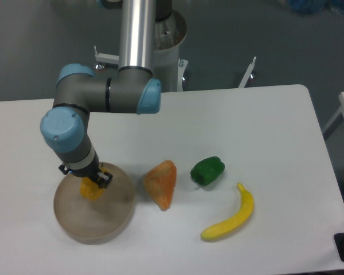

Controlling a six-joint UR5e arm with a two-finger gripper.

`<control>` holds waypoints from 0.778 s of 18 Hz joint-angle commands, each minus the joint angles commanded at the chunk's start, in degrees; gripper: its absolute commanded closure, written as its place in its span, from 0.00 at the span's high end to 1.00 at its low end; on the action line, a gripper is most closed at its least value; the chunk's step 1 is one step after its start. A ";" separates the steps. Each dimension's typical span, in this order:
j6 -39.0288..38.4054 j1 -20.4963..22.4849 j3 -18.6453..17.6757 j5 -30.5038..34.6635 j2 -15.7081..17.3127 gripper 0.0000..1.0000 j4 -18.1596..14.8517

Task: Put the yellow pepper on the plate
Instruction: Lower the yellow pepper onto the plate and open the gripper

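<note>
The yellow pepper (91, 191) is a small lumpy yellow-orange piece held over the middle of the plate (112, 220), a round beige-tan dish at the table's front left. My gripper (89, 182) points straight down over the plate and is shut on the pepper, with only the pepper's lower part showing below the fingers. Whether the pepper touches the plate's surface I cannot tell.
An orange triangular wedge (162, 183) lies just right of the plate. Further right sit a green pepper (207, 171) and a long curved banana (231, 216). The arm's elbow (106, 94) reaches over the table's back left. The table's right edge is near x 600.
</note>
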 joint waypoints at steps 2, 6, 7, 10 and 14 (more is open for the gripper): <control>0.09 0.00 0.09 0.00 -0.35 0.35 0.00; 0.09 0.00 -0.09 0.00 -1.14 0.35 0.00; 0.00 -0.09 0.00 0.00 -1.14 0.35 -0.09; 0.09 -0.18 0.09 -0.09 -1.32 0.35 0.00; 0.09 -0.27 -0.09 -0.09 -1.58 0.38 -0.17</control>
